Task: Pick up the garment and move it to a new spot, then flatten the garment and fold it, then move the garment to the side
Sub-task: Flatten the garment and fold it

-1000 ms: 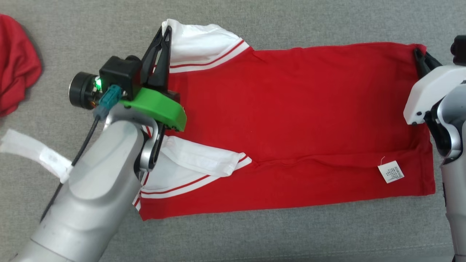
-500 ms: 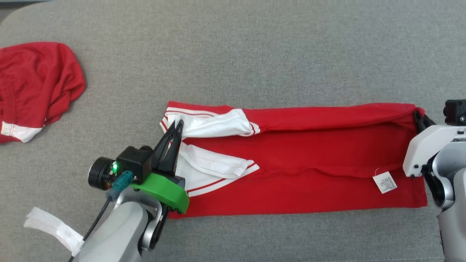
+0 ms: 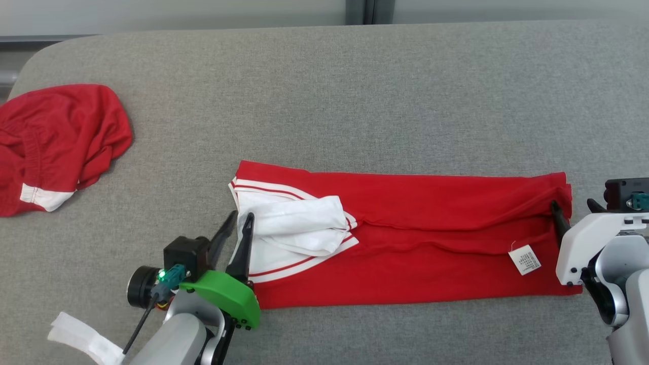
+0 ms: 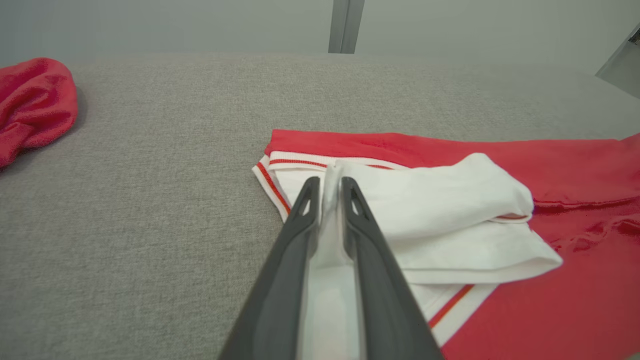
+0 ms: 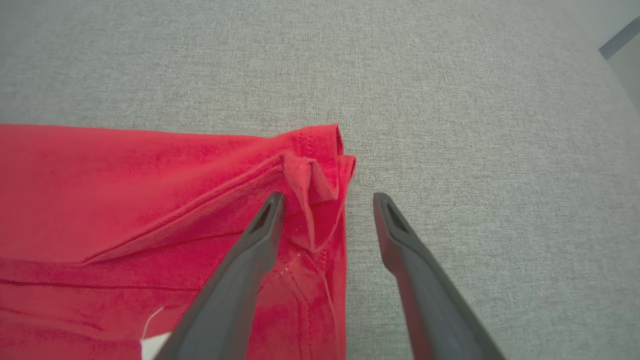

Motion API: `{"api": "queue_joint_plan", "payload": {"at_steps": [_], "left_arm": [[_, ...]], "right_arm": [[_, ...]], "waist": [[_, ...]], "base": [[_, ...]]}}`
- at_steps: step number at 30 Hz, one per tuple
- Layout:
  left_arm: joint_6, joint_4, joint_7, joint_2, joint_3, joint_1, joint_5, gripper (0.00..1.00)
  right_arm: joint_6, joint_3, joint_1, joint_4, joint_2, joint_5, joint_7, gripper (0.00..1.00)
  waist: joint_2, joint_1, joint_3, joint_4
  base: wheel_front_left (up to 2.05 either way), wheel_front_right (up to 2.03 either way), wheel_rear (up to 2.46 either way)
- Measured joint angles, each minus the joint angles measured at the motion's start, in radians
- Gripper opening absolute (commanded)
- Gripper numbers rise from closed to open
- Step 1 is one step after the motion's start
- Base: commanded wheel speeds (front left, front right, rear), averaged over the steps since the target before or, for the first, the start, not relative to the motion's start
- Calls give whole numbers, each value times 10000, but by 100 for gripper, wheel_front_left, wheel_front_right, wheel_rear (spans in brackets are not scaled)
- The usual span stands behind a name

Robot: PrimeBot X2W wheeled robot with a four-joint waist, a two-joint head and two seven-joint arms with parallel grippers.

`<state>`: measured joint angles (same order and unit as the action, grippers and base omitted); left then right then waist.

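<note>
Since both claws sit closest, starting there: the left claw has its fingers parted just a crack, with a ridge of white sleeve cloth standing in the gap. Honestly, I can't tell if it's pinching that or just loose around it. The right claw is spread wide and gripping nothing, one finger over the bunched red corner and the other over bare grey table.

Stretched between the two claws is the garment, a red shirt folded into a long strip and lying flat on the table. Its white sleeves with red stripes are piled at the left claw's end, and the hem is at the right claw's end. A little white label lies on the red just inside the right claw.

Farther out, well off to the outer side of the left claw, a second red garment sits crumpled in a heap. Past the table's far edge there's a pale wall.
</note>
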<state>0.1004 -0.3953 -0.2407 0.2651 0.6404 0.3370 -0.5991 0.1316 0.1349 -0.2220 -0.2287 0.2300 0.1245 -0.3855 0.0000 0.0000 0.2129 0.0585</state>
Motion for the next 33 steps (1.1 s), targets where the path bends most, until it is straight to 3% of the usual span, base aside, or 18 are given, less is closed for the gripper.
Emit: {"api": "queue_joint_plan", "payload": {"at_steps": [7,12,15,18,23,33], "left_arm": [[-54,512,-176,-182,-909,-616,-368,100],[-809,2128,-219,-663,-2949,-1077,100,100],[-1467,2322,-232,-1020,-3845,-1428,830,100],[-1772,2199,-234,-1283,-4510,-1426,1488,100],[-2038,1948,-232,-1557,-5246,-1432,2359,100],[-2236,1858,-234,-1927,-6098,-1674,2920,100]], "right_arm": [[0,320,514,834,-159,259,-117,100],[0,767,722,1394,-370,426,-418,100],[0,1101,757,1463,-522,426,-445,100],[-2,1315,791,1384,-754,424,-433,100],[0,1546,791,1078,-1116,399,-173,100],[-2,2117,604,234,-1590,224,502,100]], "waist": [[0,0,-400,39],[0,0,-568,181],[0,0,-620,312],[0,0,-679,396],[0,0,-738,388],[0,0,-625,319]], "base": [[0,0,0],[0,0,0],[0,0,0],[0,0,0],[0,0,0],[0,0,0]]}}
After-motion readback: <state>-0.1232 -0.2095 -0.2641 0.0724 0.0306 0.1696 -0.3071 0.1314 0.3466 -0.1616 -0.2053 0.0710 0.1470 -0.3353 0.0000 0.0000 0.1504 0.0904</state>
